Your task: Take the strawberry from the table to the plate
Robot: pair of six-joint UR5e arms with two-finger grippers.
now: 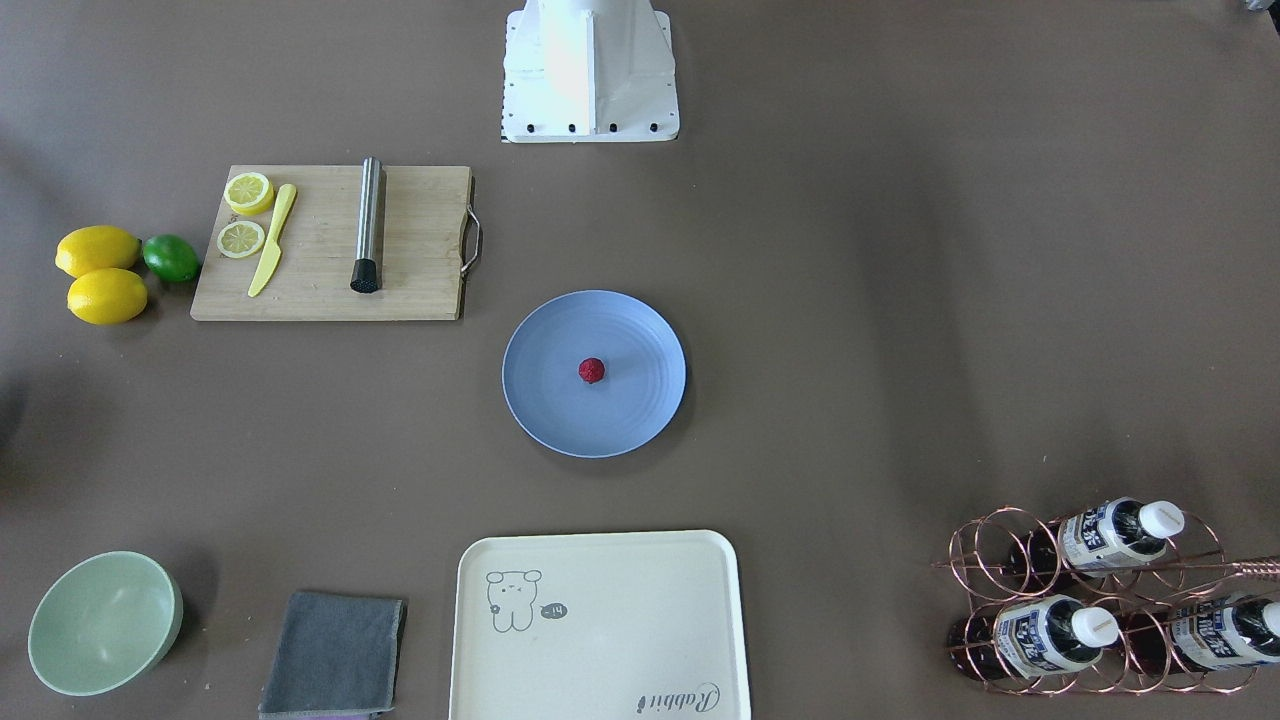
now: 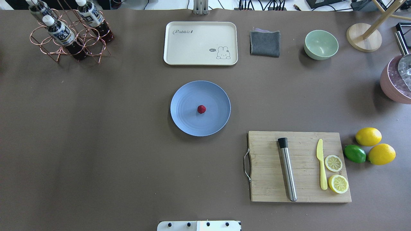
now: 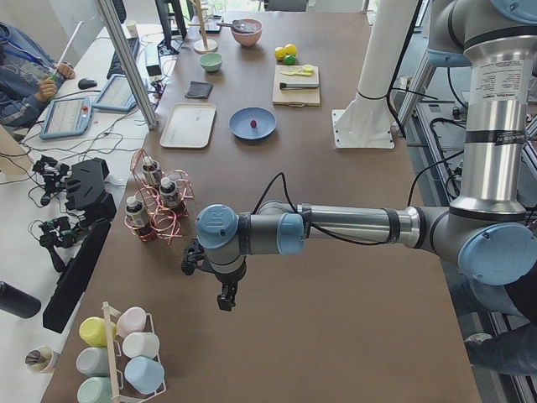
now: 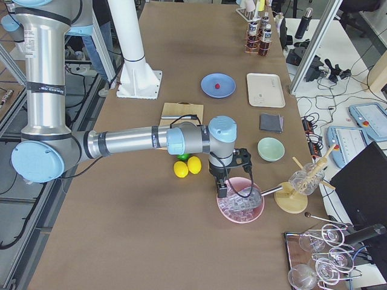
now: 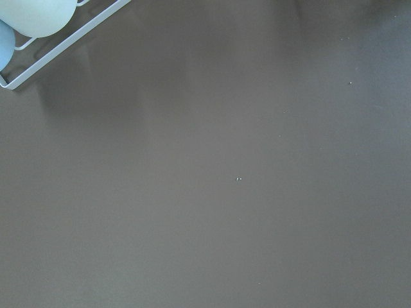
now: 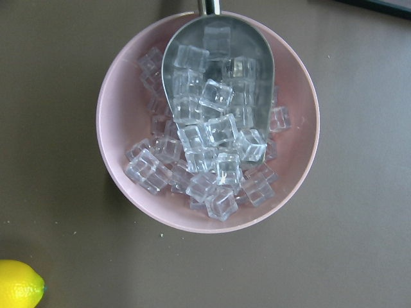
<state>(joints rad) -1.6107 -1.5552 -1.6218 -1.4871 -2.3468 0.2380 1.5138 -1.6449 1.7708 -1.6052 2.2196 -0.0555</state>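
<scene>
The small dark-red strawberry [image 1: 591, 370] [image 2: 201, 109] lies near the middle of the round light-blue plate [image 1: 560, 420] [image 2: 186, 120], which rests on the brown table [image 1: 900, 300]. Neither gripper is near it. My left gripper [image 3: 225, 300] hangs over bare table at the left end, beyond the bottle rack; it shows only in the exterior left view and I cannot tell its state. My right gripper [image 4: 222, 190] hovers over a pink bowl of ice [image 6: 205, 122] at the right end, and I cannot tell its state either.
A wooden cutting board [image 2: 300, 166] carries a steel rod, a yellow knife and lemon slices. Two lemons and a lime [image 2: 354, 153] sit beside it. A cream tray [image 2: 200, 43], grey cloth [image 2: 264, 43], green bowl [image 2: 321, 44] and copper bottle rack [image 2: 69, 35] line the far edge.
</scene>
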